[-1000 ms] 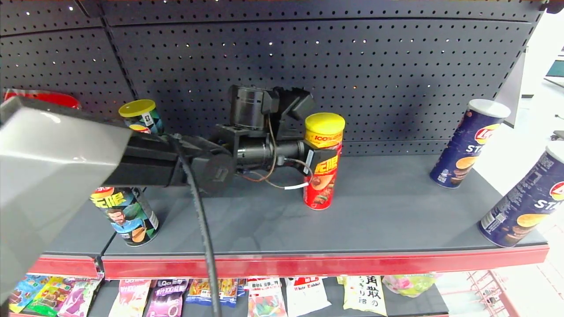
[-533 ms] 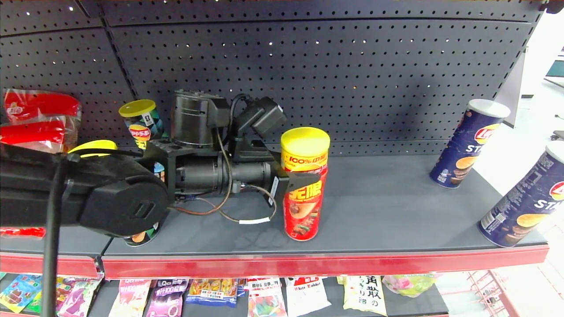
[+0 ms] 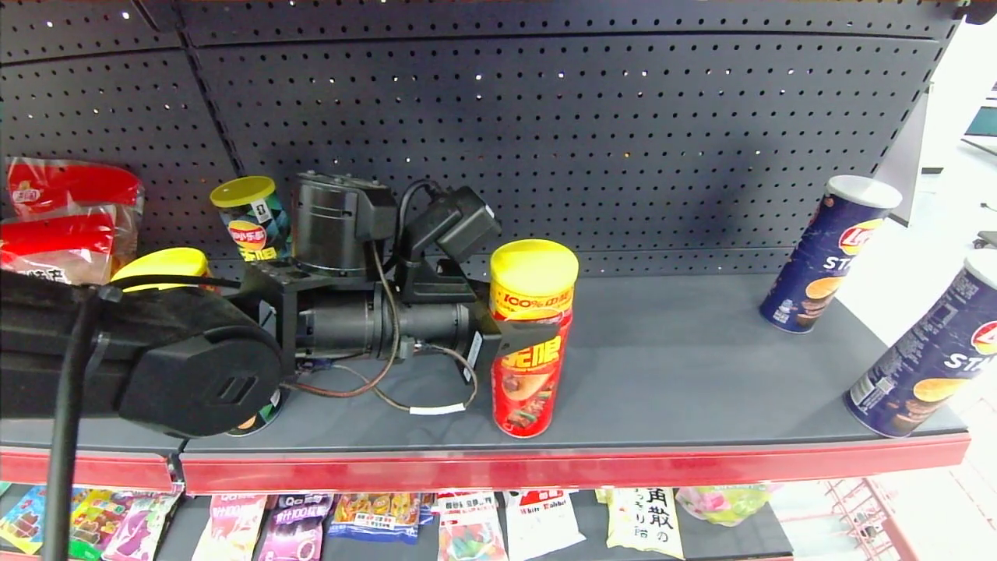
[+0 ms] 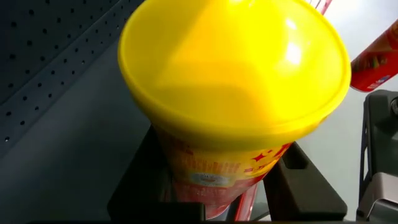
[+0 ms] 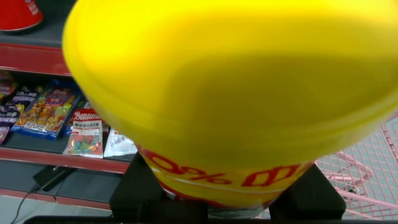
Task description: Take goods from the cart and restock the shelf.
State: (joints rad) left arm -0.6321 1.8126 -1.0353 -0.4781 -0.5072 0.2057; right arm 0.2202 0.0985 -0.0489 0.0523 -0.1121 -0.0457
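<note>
A red chip can with a yellow lid point(image 3: 530, 366) stands upright near the front of the grey shelf point(image 3: 701, 374), about at its middle. My left gripper point(image 3: 518, 339) comes in from the left and is shut around the can's upper half; I cannot tell if the base touches the shelf. In the left wrist view the same can point(image 4: 233, 93) sits between the dark fingers of the left gripper point(image 4: 224, 180). A second red can with a yellow lid point(image 5: 230, 93) is held in my right gripper point(image 5: 227, 193), which is shut on it in front of the shelf.
Two tall blue cans point(image 3: 829, 253) point(image 3: 927, 366) stand at the shelf's right end. A green-black can point(image 3: 249, 214) and red bags point(image 3: 62, 210) are at the back left. The shelf has a red front lip point(image 3: 545, 467). A pink cart point(image 5: 367, 180) is below.
My left arm has drawn the red can from the shelf's back middle toward the front edge and to the left, still gripped.
</note>
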